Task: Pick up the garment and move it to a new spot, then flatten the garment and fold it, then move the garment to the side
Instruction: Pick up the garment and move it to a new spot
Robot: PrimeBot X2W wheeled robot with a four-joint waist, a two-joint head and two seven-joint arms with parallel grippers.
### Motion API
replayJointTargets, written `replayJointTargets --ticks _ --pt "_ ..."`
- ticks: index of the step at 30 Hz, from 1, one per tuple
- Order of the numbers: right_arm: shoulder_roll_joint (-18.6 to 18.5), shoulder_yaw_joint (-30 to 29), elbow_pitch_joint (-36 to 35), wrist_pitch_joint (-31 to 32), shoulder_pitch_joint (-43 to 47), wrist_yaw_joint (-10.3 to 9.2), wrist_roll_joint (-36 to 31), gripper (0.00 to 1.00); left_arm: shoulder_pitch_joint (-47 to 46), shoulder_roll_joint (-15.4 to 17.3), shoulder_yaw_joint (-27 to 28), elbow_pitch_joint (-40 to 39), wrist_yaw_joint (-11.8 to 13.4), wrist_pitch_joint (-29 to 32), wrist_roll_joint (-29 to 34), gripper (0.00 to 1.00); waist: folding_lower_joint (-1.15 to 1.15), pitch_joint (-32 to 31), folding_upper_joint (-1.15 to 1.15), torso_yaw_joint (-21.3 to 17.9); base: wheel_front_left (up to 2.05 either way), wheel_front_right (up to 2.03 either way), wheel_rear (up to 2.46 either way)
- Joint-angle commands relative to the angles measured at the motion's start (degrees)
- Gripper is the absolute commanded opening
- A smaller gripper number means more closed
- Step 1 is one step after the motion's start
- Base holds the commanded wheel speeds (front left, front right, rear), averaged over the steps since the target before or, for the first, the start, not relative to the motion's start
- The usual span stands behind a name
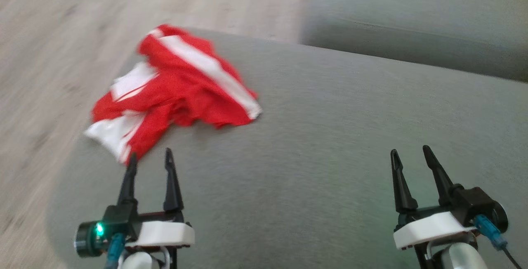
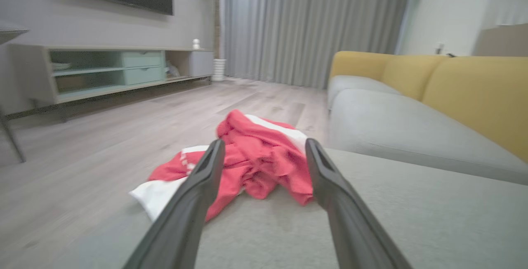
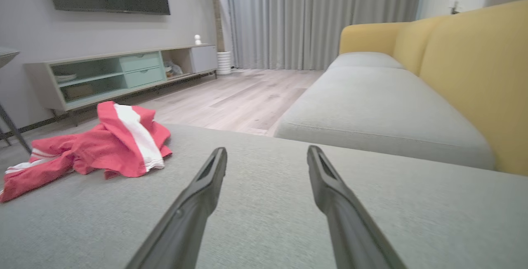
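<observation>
Looking down through the head camera, I have the red-and-white garment (image 1: 177, 91) crumpled in a heap at the far left corner of the grey seat cushion (image 1: 313, 166). The heap is bunched, not flat. Its longer run follows the cushion's left edge, from a white-trimmed end nearest me to a red end up at the far edge. A broad white stripe slants from that far end down toward the middle of the cushion. The near end reaches the left edge. I cannot tell whether it hangs over toward the wooden floor (image 1: 49, 46).

My left gripper (image 1: 150, 154) hovers low over the near left part of the cushion. Its jaws are spread wide, it holds nothing, and its fingers point straight at the garment. Its outer fingertip sits just beside the white-trimmed end, and I cannot tell whether they touch. My right gripper (image 1: 410, 150) is well apart from the cloth, over the bare near right part of the cushion. It is just as wide and empty, pointing toward the far edge.

Beyond the cushion, the right wrist view shows a second grey seat (image 3: 371, 108) with a yellow backrest (image 3: 474, 75).
</observation>
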Motion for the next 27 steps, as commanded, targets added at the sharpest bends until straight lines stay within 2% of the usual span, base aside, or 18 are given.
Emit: replayJointTargets --ticks 1,4,8,12,17,20,24,27 --pt "-0.6 1.3 -1.9 -0.6 -2.8 0.44 -0.4 1.00 -2.4 0.4 2.2 -2.3 0.2 -0.5 0.6 1.00 0.00 1.2 0.00 6.6 0.00 0.00 0.00" --pt "-0.6 1.4 -1.8 -0.6 -3.1 0.44 0.0 1.00 -2.1 0.4 3.6 -3.5 0.3 -0.5 1.0 1.00 0.00 1.7 0.00 10.1 0.00 0.00 0.00" --pt "-0.6 1.3 -1.8 -0.6 -3.8 0.44 -0.6 1.00 -1.6 0.4 6.2 -5.3 0.3 -0.5 2.1 1.00 0.00 2.7 0.00 12.0 0.00 0.00 0.00" --pt "-0.6 0.6 -2.1 -0.6 -4.2 0.44 -2.2 1.00 -2.9 0.4 8.4 -6.6 -0.2 -0.5 3.3 1.00 0.00 4.8 0.00 12.3 0.00 0.00 0.00" --pt "-0.6 -0.1 -3.1 -0.6 -5.6 0.44 -5.5 1.00 -10.4 1.0 11.9 -8.8 -2.4 -0.5 6.0 1.00 0.00 9.5 0.00 9.8 0.00 0.00 0.00" --pt "-0.9 -0.8 -4.5 -0.6 -7.4 0.44 -8.8 1.00 -17.1 1.2 13.5 -8.0 -5.2 -0.5 5.2 1.00 0.00 13.3 0.00 7.8 0.00 0.00 0.00" --pt "-4.3 -0.8 -6.9 -0.6 -10.4 0.44 -10.8 1.00 -28.7 2.5 14.3 -1.0 -11.0 -0.5 3.1 1.00 0.00 19.3 0.00 5.1 0.00 0.00 0.00" --pt "-7.5 -0.8 -8.7 -0.6 -12.5 0.44 -11.5 1.00 -38.7 3.2 15.4 6.2 -12.8 -0.5 1.6 1.00 0.00 24.0 0.00 3.2 0.00 0.00 0.00"
